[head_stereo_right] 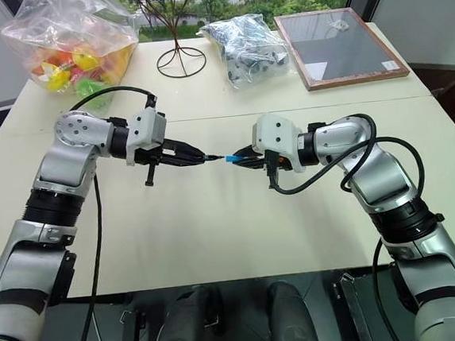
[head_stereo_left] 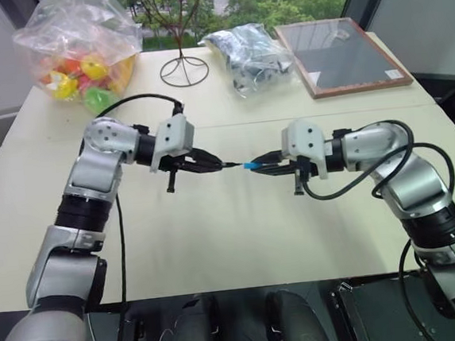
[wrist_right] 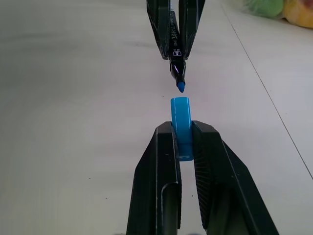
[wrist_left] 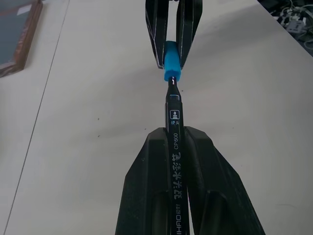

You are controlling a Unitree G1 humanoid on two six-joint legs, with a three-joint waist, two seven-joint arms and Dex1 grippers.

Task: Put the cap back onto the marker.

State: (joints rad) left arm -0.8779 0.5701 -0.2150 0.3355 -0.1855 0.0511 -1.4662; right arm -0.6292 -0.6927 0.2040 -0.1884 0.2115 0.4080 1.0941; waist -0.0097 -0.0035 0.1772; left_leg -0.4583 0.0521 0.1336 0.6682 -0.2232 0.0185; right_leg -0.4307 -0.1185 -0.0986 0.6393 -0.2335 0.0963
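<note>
Both grippers hover above the middle of the pale table (head_stereo_left: 218, 243), pointing at each other. My left gripper (head_stereo_left: 217, 165) is shut on the black marker (wrist_left: 174, 147), whose blue tip (wrist_right: 181, 87) sticks out past the fingers. My right gripper (head_stereo_left: 262, 166) is shut on the bright blue cap (head_stereo_left: 249, 166), open end facing the marker. In the right wrist view the tip is lined up with the cap (wrist_right: 180, 115) and a small gap separates them. In the left wrist view the tip sits right at the mouth of the cap (wrist_left: 171, 61).
At the back of the table lie a clear bag of colourful toys (head_stereo_left: 82, 51), a wire stand (head_stereo_left: 184, 66), a clear bag of dark parts (head_stereo_left: 249, 53) and a wood-framed dark board (head_stereo_left: 341, 55). Bare tabletop lies beneath both grippers.
</note>
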